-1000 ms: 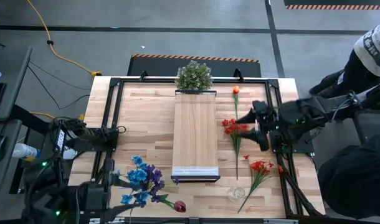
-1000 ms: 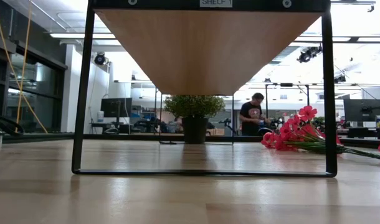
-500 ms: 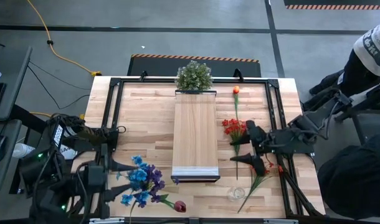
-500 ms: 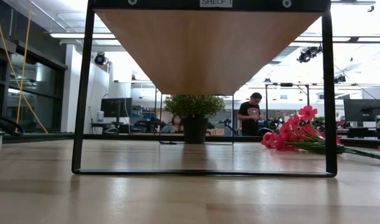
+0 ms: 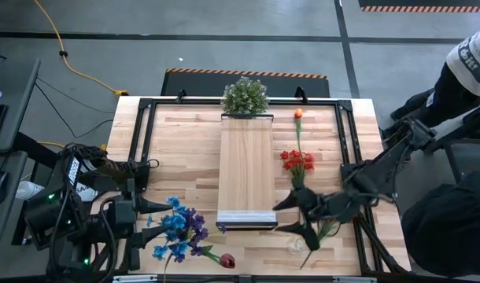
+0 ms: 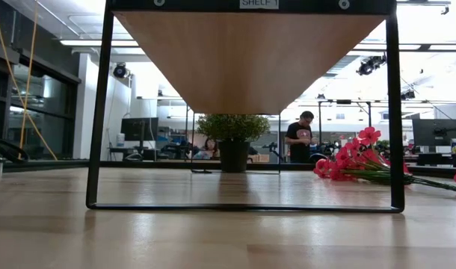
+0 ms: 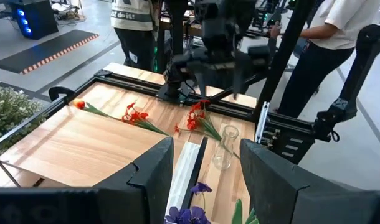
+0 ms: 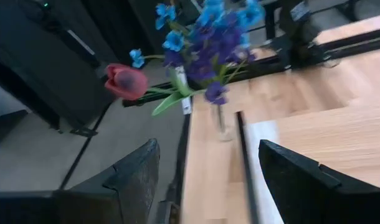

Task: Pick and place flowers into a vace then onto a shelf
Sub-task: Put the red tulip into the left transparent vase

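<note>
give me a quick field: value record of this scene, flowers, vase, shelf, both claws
shelf: raised wood board mid-table, top bare
plant: potted green bush at its far end
blue and purple flowers: standing in a vase left of the shelf, a dark red bloom beside them
red flowers: two bunches right of the shelf, an orange bloom farther back
other vase: clear glass, empty, near the front edge
left claw: open, empty, by the blue flowers
right claw: open, empty, above the vase area
</note>
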